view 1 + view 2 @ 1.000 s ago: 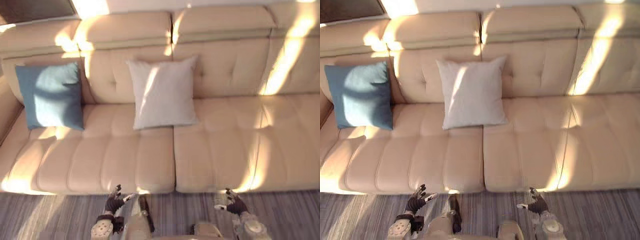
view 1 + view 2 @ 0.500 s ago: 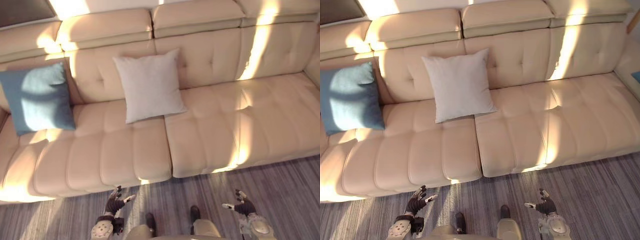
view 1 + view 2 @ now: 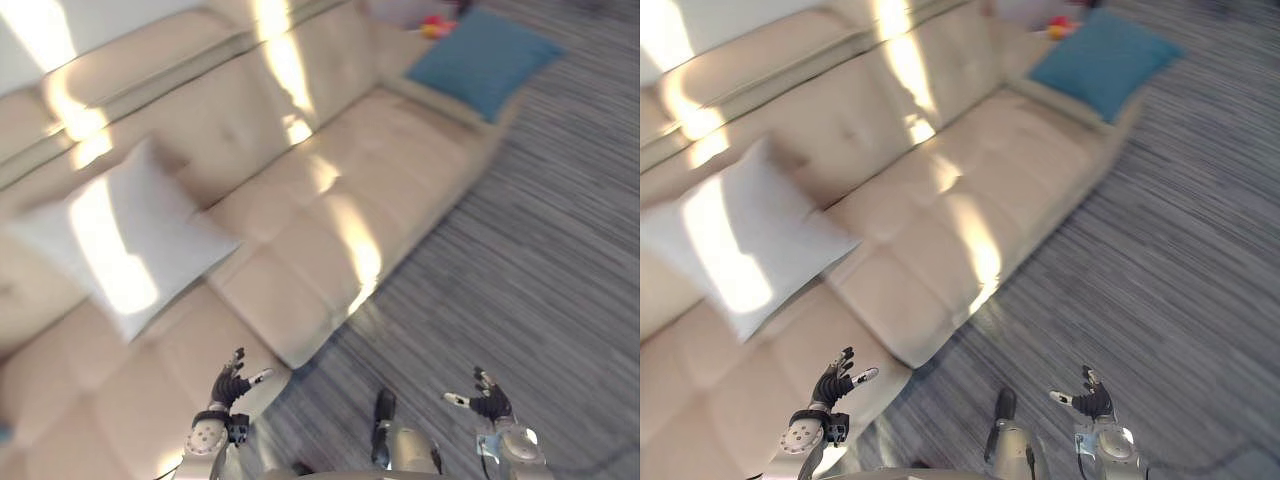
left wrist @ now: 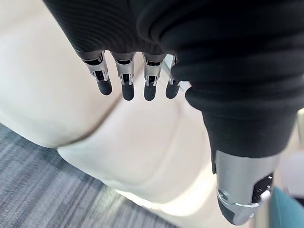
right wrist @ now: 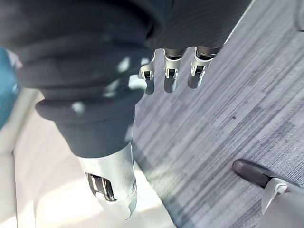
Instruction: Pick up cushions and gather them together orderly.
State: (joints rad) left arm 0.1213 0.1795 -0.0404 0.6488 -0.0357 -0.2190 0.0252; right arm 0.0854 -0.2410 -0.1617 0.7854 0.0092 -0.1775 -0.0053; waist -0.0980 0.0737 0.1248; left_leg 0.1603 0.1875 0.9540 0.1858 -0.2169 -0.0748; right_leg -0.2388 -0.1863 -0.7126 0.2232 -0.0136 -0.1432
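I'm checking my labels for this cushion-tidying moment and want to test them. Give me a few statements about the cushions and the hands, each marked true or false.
1. The white cushion leans against the backrest of the sofa. True.
2. The left hand grips the white cushion. False: it is open and holds nothing, near the seat's front edge.
3. The blue cushion touches the white cushion. False: they sit far apart, towards opposite ends of the sofa.
4. The right hand is open above the carpet. True.
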